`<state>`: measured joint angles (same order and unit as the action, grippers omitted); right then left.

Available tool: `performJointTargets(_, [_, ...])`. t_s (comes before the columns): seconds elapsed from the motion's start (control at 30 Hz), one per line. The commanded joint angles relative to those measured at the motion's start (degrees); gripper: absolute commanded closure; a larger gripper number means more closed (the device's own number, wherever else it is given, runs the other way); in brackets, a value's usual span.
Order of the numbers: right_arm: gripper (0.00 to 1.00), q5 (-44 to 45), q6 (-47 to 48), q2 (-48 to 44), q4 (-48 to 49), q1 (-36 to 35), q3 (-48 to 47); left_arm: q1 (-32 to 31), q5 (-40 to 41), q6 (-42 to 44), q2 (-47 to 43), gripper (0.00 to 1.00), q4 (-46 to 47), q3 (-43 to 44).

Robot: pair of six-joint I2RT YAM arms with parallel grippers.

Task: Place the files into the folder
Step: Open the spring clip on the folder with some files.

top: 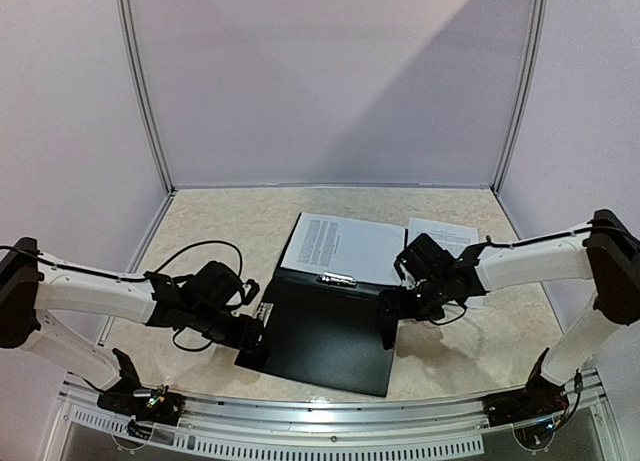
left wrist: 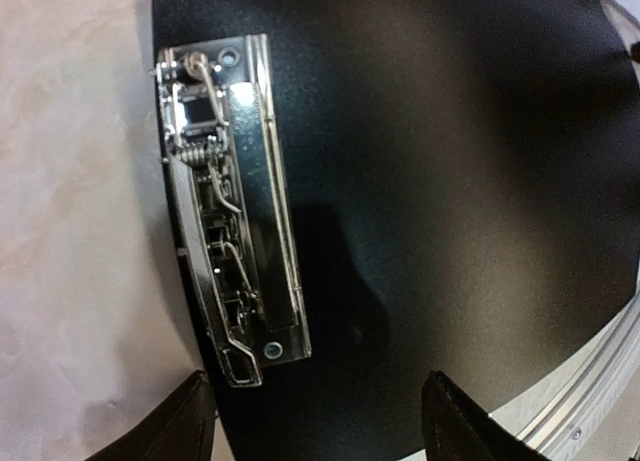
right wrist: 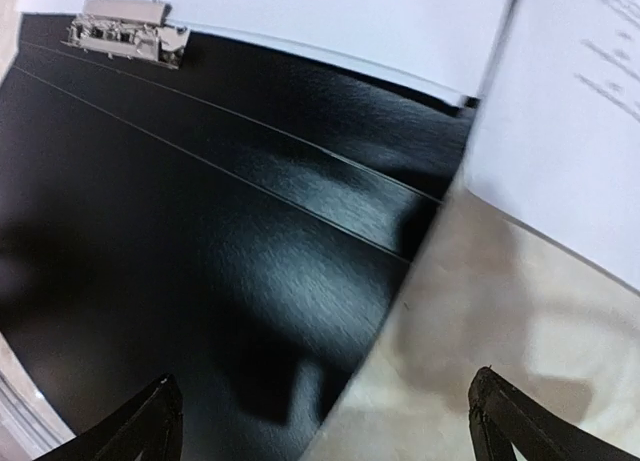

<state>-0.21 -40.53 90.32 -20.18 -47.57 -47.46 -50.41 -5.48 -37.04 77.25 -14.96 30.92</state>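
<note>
The black folder (top: 330, 331) lies flat in the middle of the table, with a metal clip (top: 338, 278) near its fold. A printed white sheet of the files (top: 340, 246) lies just beyond that clip, and another sheet (top: 445, 236) lies to its right. My left gripper (top: 255, 343) hangs open over the folder's left edge. In the left wrist view its fingers (left wrist: 170, 426) straddle the black folder (left wrist: 430, 201) below a metal clip (left wrist: 225, 211). My right gripper (top: 388, 321) stands open over the folder's right edge (right wrist: 200, 231), holding nothing. White sheets (right wrist: 570, 121) show beyond it.
The beige marbled tabletop (top: 200, 231) is ringed by white walls with metal posts. An aluminium rail (top: 330, 436) runs along the near edge between the arm bases. A black cable (top: 195, 251) loops off the left arm.
</note>
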Motion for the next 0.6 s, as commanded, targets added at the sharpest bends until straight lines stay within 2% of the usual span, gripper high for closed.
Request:
performJointTargets(0.0, [0.01,-2.5,4.3,7.7,0.2,0.4,-6.6,-4.0,-3.7,-2.9,-1.1,0.29,2.0,-3.7])
performJointTargets(0.13, [0.01,-3.0,5.7,12.8,0.6,0.5,-10.8,-7.2,-4.2,-4.3,-2.2,0.29,3.1,-4.8])
performJointTargets(0.3, [0.01,-0.2,8.6,18.5,-3.5,0.5,-16.9,-11.7,-5.5,-6.5,-2.4,0.29,5.7,-5.3])
performJointTargets(0.47, [0.01,5.5,9.2,16.1,-6.0,0.5,-17.1,-17.0,-5.6,-8.5,-1.1,0.29,8.0,-4.8])
performJointTargets(0.57, [0.01,8.3,9.3,12.3,-9.8,0.6,-18.1,-18.0,-5.1,-7.9,-2.3,0.30,2.3,-2.7])
